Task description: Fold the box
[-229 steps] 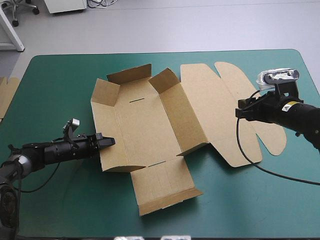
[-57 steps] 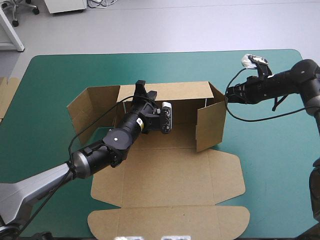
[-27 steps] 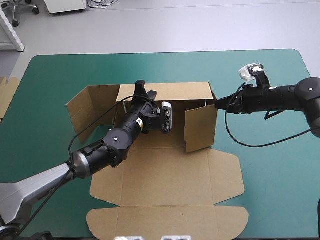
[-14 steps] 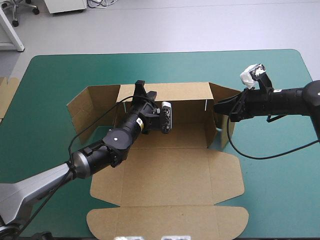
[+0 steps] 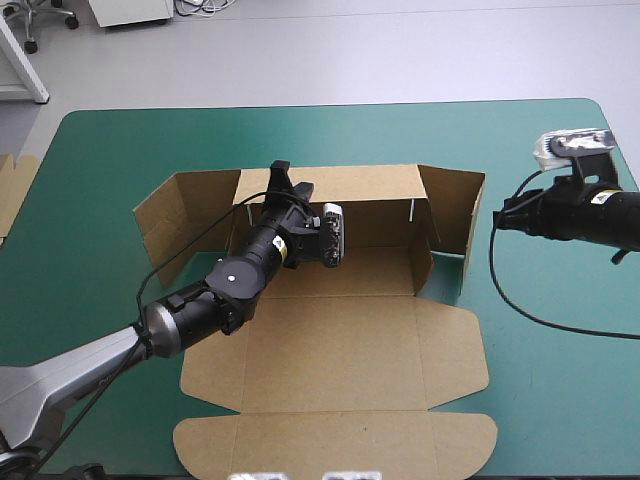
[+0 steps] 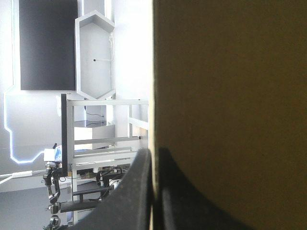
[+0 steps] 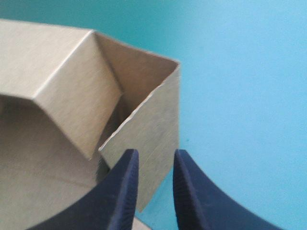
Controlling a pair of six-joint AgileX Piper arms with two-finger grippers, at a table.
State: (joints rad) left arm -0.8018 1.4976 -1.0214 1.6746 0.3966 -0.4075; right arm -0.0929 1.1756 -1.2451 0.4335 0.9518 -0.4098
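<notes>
One brown box (image 5: 340, 340) sits in the middle of the table (image 5: 120, 150), back wall up, lid flat in front. The left gripper (image 5: 289, 180) pinches the top of that back wall, nearly closed on the board. The right gripper (image 5: 499, 218) hangs just off the box's right flap, not touching, its fingers (image 7: 125, 187) a little apart.

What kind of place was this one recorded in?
Probably a robotics lab workbench: a teal-green table, the left gripper holding a half-folded brown box, the right gripper beside it, more board at the left edge.
</notes>
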